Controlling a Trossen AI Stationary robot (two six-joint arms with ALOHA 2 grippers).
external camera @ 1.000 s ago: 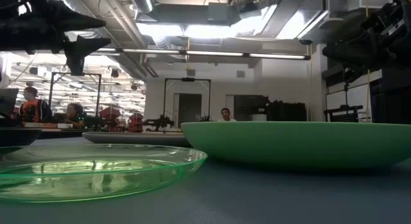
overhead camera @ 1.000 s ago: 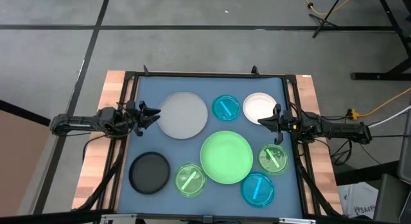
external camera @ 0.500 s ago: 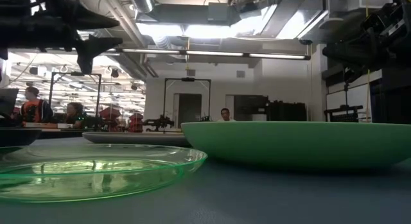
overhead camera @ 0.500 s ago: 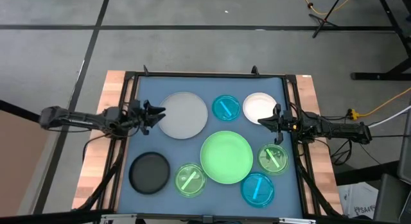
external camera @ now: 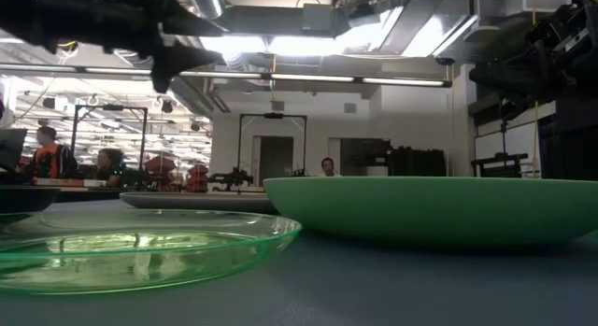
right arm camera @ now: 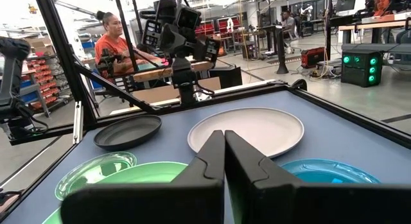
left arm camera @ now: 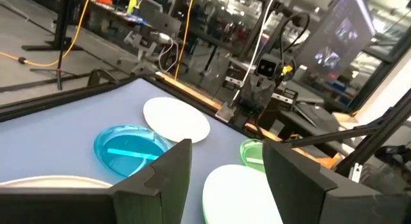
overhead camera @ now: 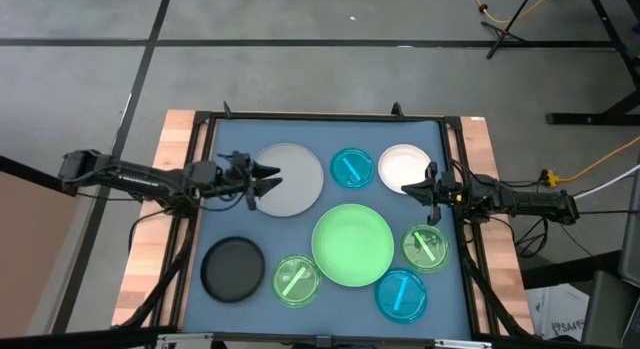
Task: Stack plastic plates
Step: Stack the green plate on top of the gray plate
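Observation:
Eight plates lie flat on the blue mat: large grey (overhead camera: 295, 177), large light green (overhead camera: 352, 244), black (overhead camera: 232, 268), white (overhead camera: 402, 166), two translucent blue (overhead camera: 351, 167) (overhead camera: 402, 294), and two translucent green (overhead camera: 296, 280) (overhead camera: 426, 246). My left gripper (overhead camera: 268, 181) is open and hangs high above the grey plate's left part; the low view shows it well above the table (external camera: 187, 55). My right gripper (overhead camera: 425, 186) is shut and waits in the air by the white plate's right edge, its fingers pressed together (right arm camera: 224, 144).
A black frame (overhead camera: 320, 117) borders the mat, with wooden strips (overhead camera: 155, 229) outside it. The plates fill most of the mat; bare mat shows along the far edge and near the left corner. People sit in the room behind the table (right arm camera: 115, 38).
My left gripper has travelled toward the table's right edge, from beside the grey plate's left rim to above its left part, staying high and open. The right arm and all plates have kept still.

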